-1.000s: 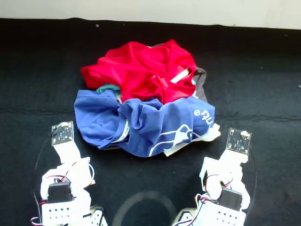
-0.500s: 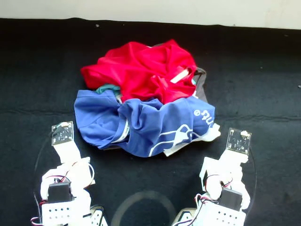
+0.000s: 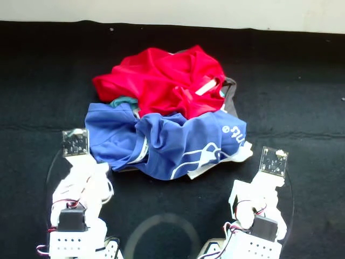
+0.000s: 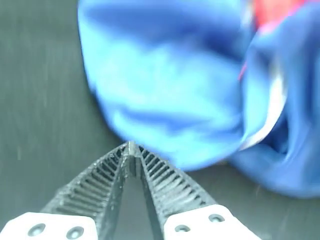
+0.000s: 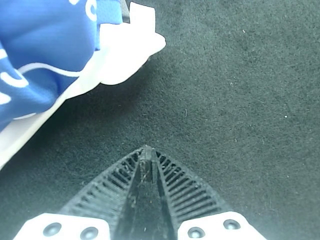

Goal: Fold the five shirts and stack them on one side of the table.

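A heap of crumpled shirts lies mid-table: a red shirt (image 3: pixel 161 81) at the back, a blue shirt (image 3: pixel 167 143) with white print in front, a white shirt (image 3: pixel 234 156) peeking from under its right edge, grey cloth (image 3: pixel 230 93) and a bit of teal (image 3: pixel 123 101). My left gripper (image 4: pixel 131 148) is shut, its tip just short of the blue shirt (image 4: pixel 170 100). The left arm (image 3: pixel 75 162) stands at the heap's front left. My right gripper (image 5: pixel 146 150) is shut over bare cloth, a little off the white shirt (image 5: pixel 120 55) and the blue shirt (image 5: pixel 40 45). The right arm (image 3: pixel 264 189) sits front right.
A black cloth (image 3: pixel 302 97) covers the table, with free room left, right and behind the heap. A pale wall strip (image 3: pixel 215 11) runs along the far edge.
The left arm has stretched forward toward the blue shirt's left edge. The right arm and the shirts have not moved.
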Action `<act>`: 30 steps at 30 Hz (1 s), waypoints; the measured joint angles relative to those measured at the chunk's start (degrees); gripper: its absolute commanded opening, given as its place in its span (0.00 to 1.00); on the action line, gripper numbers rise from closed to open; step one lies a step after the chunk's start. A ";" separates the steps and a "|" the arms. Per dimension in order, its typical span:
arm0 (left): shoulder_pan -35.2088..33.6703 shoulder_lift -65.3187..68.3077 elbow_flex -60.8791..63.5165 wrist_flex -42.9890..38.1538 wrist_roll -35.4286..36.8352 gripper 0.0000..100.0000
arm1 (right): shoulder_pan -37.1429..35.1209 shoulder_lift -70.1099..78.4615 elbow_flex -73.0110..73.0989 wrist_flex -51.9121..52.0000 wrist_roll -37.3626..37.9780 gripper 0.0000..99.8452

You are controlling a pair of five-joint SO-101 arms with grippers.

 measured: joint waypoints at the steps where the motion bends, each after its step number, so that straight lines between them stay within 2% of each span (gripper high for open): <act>1: 0.00 0.00 0.00 -2.37 0.00 0.01 | 0.00 0.00 0.00 0.00 0.00 0.01; 3: 0.00 0.00 0.00 -4.40 0.00 0.02 | 0.00 0.00 0.00 0.00 0.00 0.01; 6: 0.00 0.00 0.00 -4.31 -1.93 0.09 | 0.00 0.00 0.00 0.00 0.00 0.01; 11: 0.09 0.00 -5.36 5.89 -6.07 0.20 | 0.00 0.00 0.00 0.00 0.00 0.01; 15: 0.09 0.00 -16.70 14.95 -6.15 0.20 | 0.00 0.00 0.00 0.00 0.00 0.01; 19: 0.26 3.60 -24.62 16.70 -6.51 0.20 | 0.00 0.00 0.00 0.00 0.00 0.01; 24: 0.44 18.46 -36.66 16.79 -6.59 0.20 | 0.00 0.00 0.00 -1.23 0.00 0.01; 30: 0.97 45.89 -53.89 13.63 -6.59 0.20 | 0.00 0.00 0.00 -1.23 0.00 0.01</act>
